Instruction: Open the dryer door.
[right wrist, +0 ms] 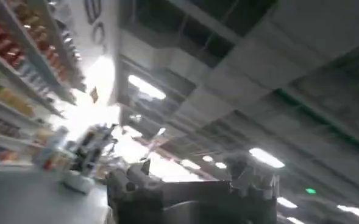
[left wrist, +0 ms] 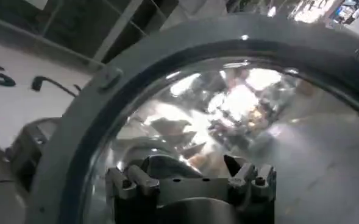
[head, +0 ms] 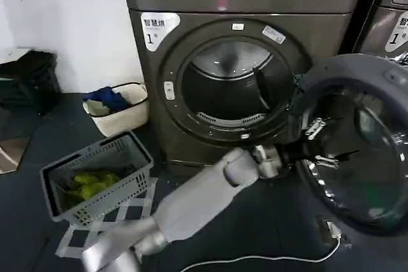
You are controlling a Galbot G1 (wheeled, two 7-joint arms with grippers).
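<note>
**Dryer door swung wide**

The dryer door hangs open to my right, clear of the drum opening, its dark grey inner face and tinted glass turned toward me. It is large and round, a thick grey rim around the bulging glass. From my left wrist I see that rim curving round the glass, which throws back bright reflections.
</note>
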